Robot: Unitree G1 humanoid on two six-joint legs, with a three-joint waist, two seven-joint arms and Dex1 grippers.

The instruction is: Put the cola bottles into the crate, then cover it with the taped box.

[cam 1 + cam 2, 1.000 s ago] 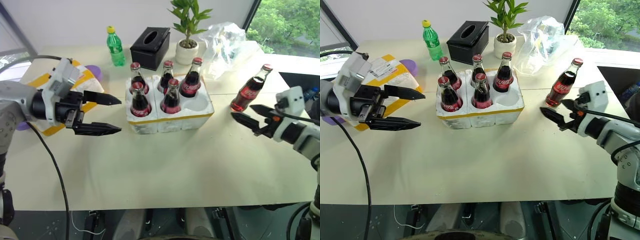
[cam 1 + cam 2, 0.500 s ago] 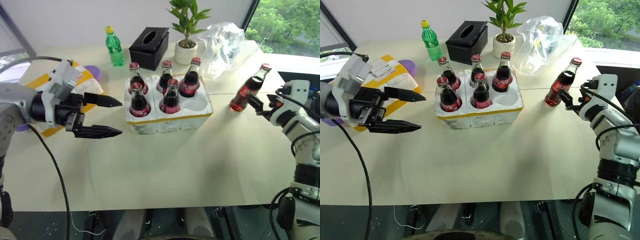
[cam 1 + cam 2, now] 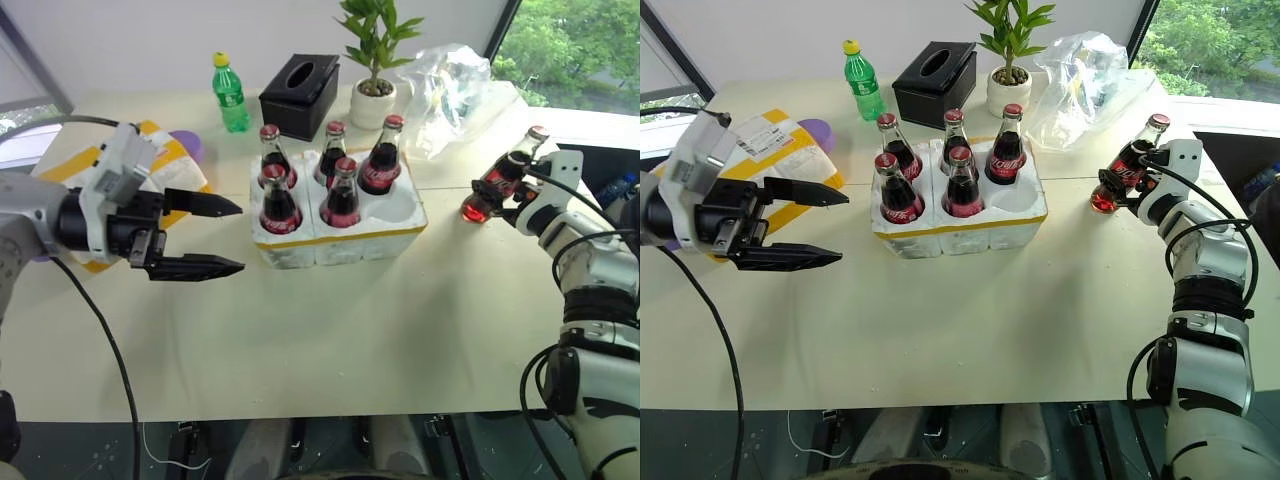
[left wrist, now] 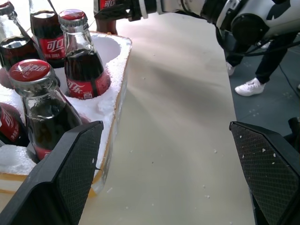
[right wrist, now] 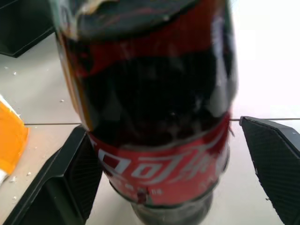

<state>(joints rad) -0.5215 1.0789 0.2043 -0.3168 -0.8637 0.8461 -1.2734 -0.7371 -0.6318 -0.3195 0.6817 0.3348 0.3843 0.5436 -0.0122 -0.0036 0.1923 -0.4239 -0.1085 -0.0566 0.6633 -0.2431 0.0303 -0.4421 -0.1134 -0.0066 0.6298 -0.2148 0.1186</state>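
Note:
The crate (image 3: pixel 340 238) is a low white foam tray with a yellow band, mid-table, holding several cola bottles (image 3: pixel 342 195); its front right well (image 3: pixel 398 207) is bare. One more cola bottle (image 3: pixel 512 163) stands tilted at the table's right side. My right gripper (image 3: pixel 1118 190) reaches around its lower body, open, one finger (image 5: pixel 51 187) on each side and a small gap at one of them. The taped box (image 3: pixel 768 140) lies at the left, behind my left gripper (image 3: pixel 241 237). That gripper hovers open and empty left of the crate.
A green plastic bottle (image 3: pixel 231 93), a black tissue box (image 3: pixel 300 95), a potted plant (image 3: pixel 375 70) and a crumpled clear bag (image 3: pixel 460 85) line the back of the table. A person's white shoe (image 4: pixel 248 86) shows on the floor beyond the front edge.
My right gripper moved forward to the lone bottle, and its fingers now stand on either side of it, as wide apart as before. The left gripper stayed put.

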